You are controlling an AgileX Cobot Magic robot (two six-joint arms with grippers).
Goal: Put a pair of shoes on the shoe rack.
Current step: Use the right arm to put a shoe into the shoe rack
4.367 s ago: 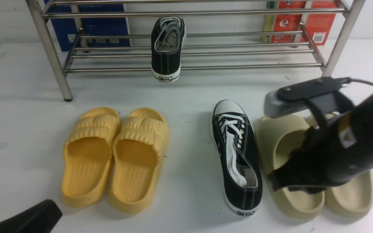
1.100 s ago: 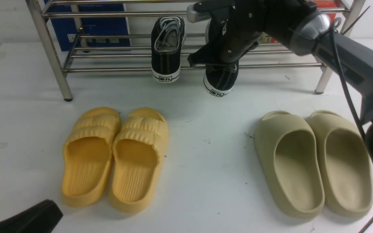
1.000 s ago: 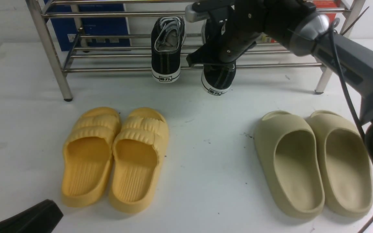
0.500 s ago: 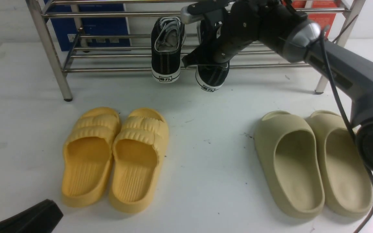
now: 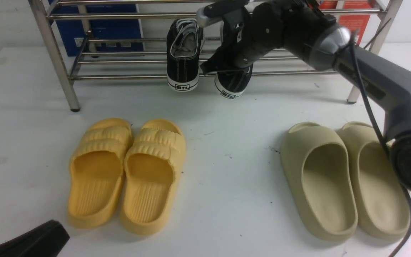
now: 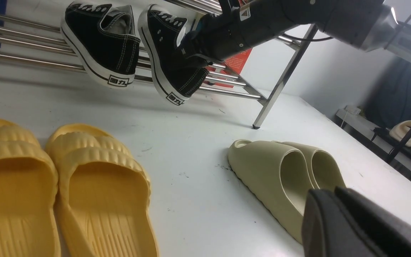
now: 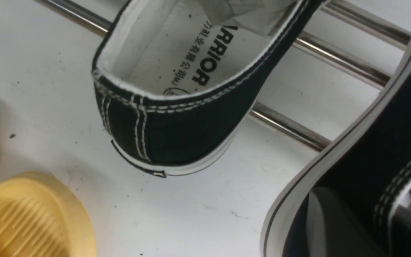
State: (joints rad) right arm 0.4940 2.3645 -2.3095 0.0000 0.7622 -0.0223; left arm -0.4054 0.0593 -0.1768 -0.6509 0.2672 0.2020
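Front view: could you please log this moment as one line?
right sneaker: on shoe rack | right end effector: at its collar

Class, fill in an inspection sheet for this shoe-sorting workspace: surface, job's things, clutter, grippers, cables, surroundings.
Surface: white table, lightly scuffed, with dark specks.
Job's things: first sneaker and second sneaker side by side on the shoe rack, heels overhanging the front rail.
Clutter: yellow slides and beige slides, paired on the table in front of the rack.
Grippers: right gripper at the second sneaker's collar, one finger inside, grip unclear; left gripper raised, apart from the shoes, jaws unclear.
Cables: black cable hangs along the right arm.
Surroundings: blue box and red box behind the rack.
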